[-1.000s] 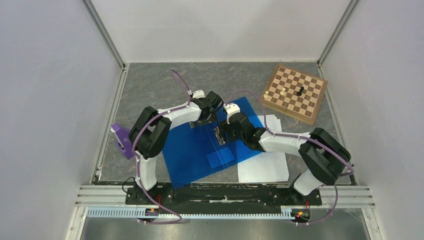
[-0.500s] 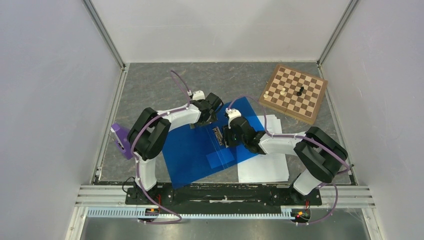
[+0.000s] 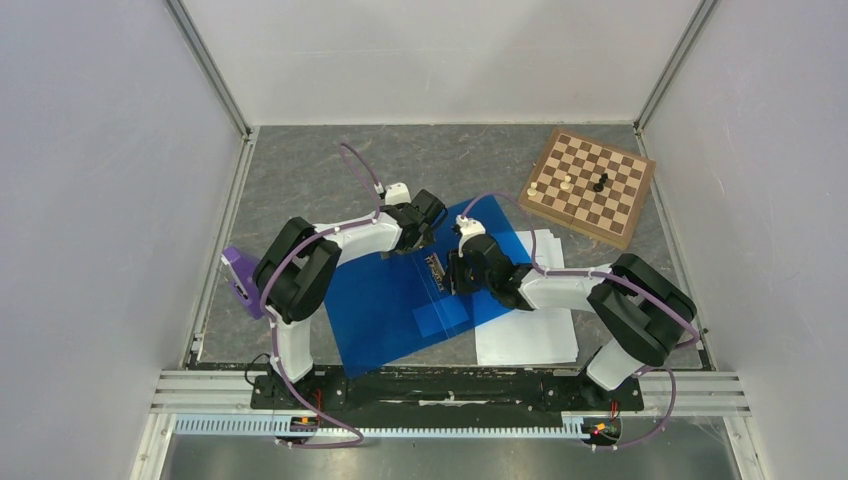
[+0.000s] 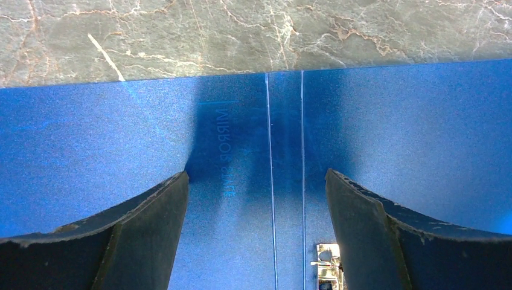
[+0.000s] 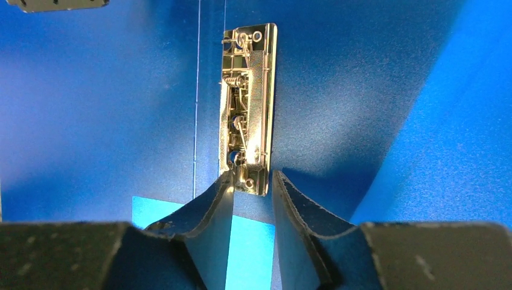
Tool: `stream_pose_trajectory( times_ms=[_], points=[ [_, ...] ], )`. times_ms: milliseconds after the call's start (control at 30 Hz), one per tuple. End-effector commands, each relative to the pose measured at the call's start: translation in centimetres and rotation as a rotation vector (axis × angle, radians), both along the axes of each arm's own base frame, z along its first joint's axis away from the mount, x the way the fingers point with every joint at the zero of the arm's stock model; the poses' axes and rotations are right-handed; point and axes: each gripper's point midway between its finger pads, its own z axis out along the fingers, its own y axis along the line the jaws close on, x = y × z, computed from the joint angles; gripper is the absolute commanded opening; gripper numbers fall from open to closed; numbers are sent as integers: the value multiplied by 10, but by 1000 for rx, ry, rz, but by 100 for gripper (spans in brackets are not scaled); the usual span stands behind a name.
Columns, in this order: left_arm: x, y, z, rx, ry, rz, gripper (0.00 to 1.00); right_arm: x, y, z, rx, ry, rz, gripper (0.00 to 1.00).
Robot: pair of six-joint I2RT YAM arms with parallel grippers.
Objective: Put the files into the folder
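The left claw (image 4: 256, 181) is hovering with its fingers wide apart over the far edge of the blue folder (image 3: 380, 305), which is lying open in the middle of the desk (image 3: 300, 170). Embossed lettering (image 4: 222, 148) beside the spine is reading "MIRROR"; the rest is too faint to make out. The right claw (image 5: 252, 181) is sitting nearly together at the near end of the metal clip (image 5: 247, 90); whether it is pinching cannot be told. The files (image 3: 530, 335) are lying just right of the folder, partly hidden by the right arm.
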Motion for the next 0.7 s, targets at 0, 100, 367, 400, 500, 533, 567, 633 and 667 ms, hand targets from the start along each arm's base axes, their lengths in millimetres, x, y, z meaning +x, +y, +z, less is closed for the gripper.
stream_pose_trajectory(
  times_ms=[0,100,367,400,500,533,567,633,667],
  points=[
    [-64,22,-67,31,270,59,90,-5,10,13,71,3,21,32],
    [-65,22,-68,30,272,62,90,-8,10,10,72,13,25,31],
    [-64,20,-68,23,271,59,89,-9,16,8,77,29,24,24],
    [-64,20,-68,22,271,59,89,-8,18,8,78,31,25,24],
    [-64,20,-68,23,270,60,89,-9,19,6,70,34,23,23],
    [-64,21,-68,24,268,62,89,-8,19,6,67,35,21,21],
    [-64,21,-68,25,269,61,90,-8,19,5,62,36,16,21],
    [-65,21,-69,23,270,64,89,-8,17,1,53,41,8,19],
    [-65,21,-69,21,271,64,89,-8,17,0,52,44,6,19]
  ],
)
